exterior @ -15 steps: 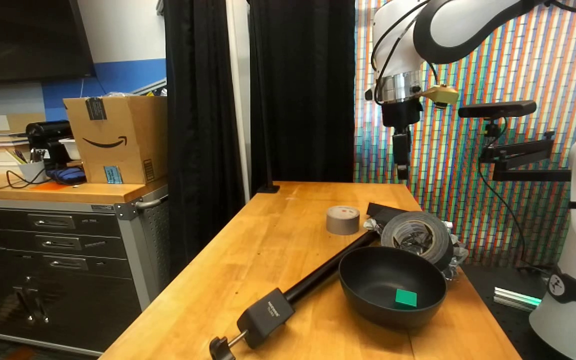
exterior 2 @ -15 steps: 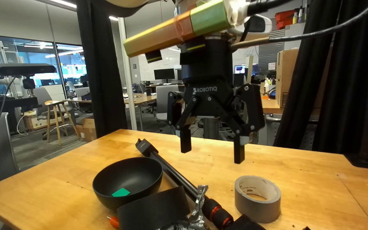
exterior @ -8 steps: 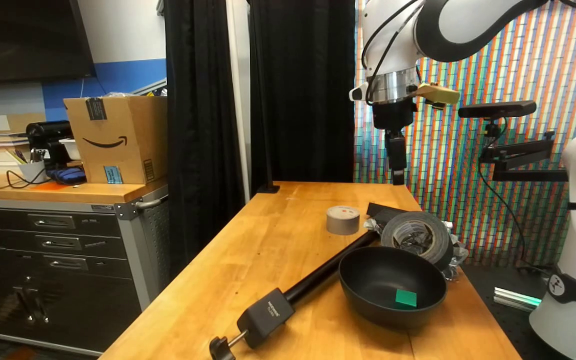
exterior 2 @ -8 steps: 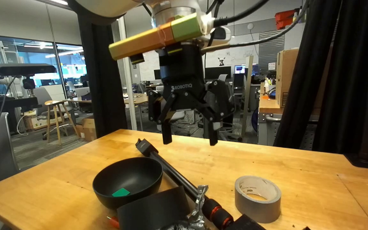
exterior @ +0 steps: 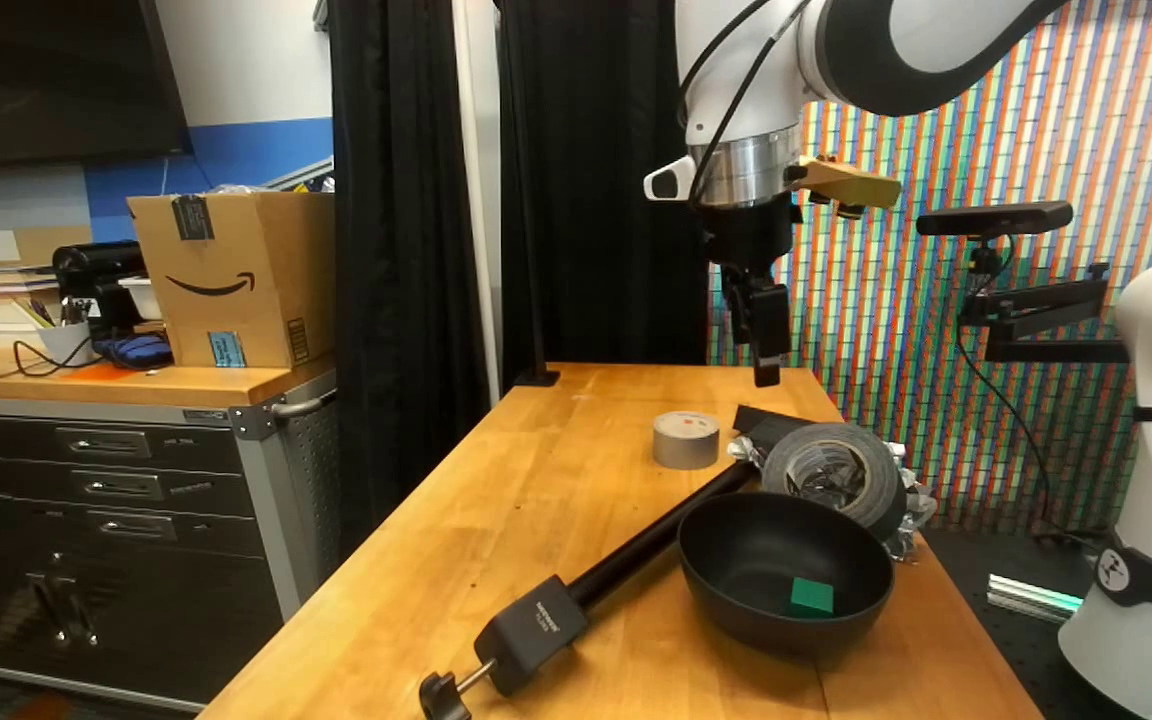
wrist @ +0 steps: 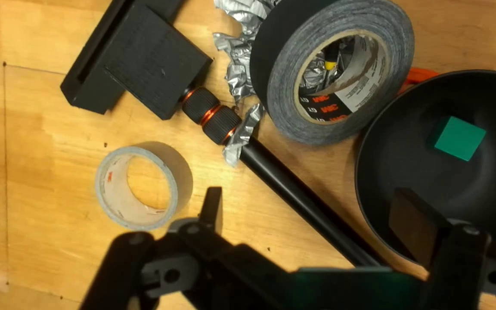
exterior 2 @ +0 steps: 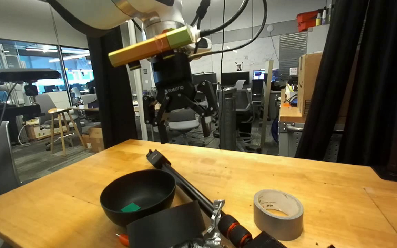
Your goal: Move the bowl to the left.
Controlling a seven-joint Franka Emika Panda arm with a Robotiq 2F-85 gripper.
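From wide-parted gripper (exterior 2: 184, 138), holding nothing, see in exterior view table edge (exterior 2: 64, 177) at eight o'clock, smooth bowl (exterior 2: 147, 190) at seven, plain wood (exterior 2: 81, 186) between.

Gripper (wrist: 312, 219) at bottom edge, spread wide, one finger visually overlapping the black bowl (wrist: 459, 185). Bowl is cut off at right; green block (wrist: 460, 138) inside. Black tape roll (wrist: 281, 92) just beside bowl rim, crumpled foil (wrist: 240, 64) alongside. Grey tape roll (wrist: 181, 174) on wooden tabletop (wrist: 50, 129); black pole (wrist: 304, 203) runs diagonally.

Black bowl (exterior: 758, 562), mouth up, on wooden table (exterior: 496, 490).
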